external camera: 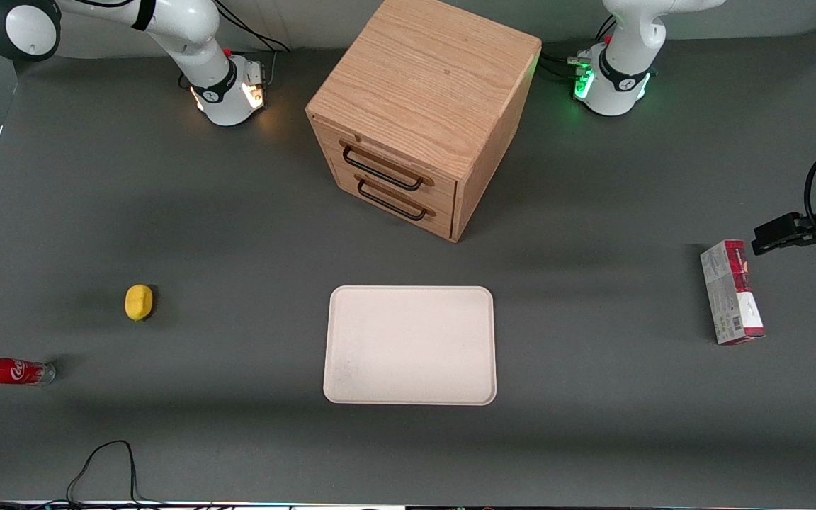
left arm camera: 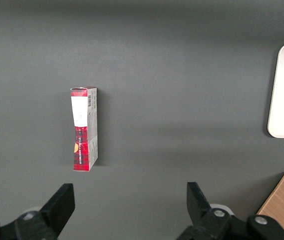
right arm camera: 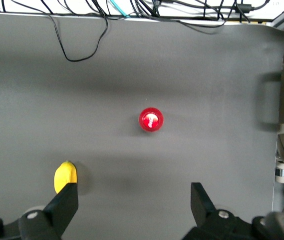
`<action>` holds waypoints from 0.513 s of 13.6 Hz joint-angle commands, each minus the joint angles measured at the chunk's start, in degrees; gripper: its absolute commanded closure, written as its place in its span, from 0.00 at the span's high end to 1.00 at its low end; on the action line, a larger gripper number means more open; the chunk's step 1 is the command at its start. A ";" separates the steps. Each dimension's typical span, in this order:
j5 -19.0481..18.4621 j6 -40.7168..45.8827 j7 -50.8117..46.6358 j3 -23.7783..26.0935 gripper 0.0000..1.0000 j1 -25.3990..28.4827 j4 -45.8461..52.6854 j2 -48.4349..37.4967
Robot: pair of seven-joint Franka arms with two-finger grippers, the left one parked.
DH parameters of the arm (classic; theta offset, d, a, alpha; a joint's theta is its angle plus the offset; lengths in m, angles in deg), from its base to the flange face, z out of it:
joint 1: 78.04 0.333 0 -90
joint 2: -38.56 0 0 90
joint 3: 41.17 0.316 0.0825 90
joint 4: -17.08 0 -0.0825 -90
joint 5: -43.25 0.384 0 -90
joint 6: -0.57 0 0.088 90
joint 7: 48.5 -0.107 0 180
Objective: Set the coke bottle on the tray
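One wooden cabinet (external camera: pixel 418 106) fills the front view's upper centre; the tray (external camera: pixel 410 345) lies below it. The gripper (right arm camera: pixel 134 200), fingers spread and released, hangs above the upright coke bottle (external camera: pixel 8 371), at the front view's lower-left edge.

Glossy white arm (external camera: pixel 181 42) with black joint bands and an amber-lit base; its gripper (right arm camera: pixel 132 205) has black fingers (right arm camera: pixel 62 207).

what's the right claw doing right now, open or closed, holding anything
Right claw: open, holding nothing, high above the coke bottle, whose red cap points up at it.
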 commanded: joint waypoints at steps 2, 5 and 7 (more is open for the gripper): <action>0.00 0.57 0.72 0.39 1.00 0.18 2.55 1.67; 0.00 0.84 0.72 0.48 1.00 0.53 2.28 1.67; 0.00 2.06 1.42 0.56 1.00 0.53 2.19 1.67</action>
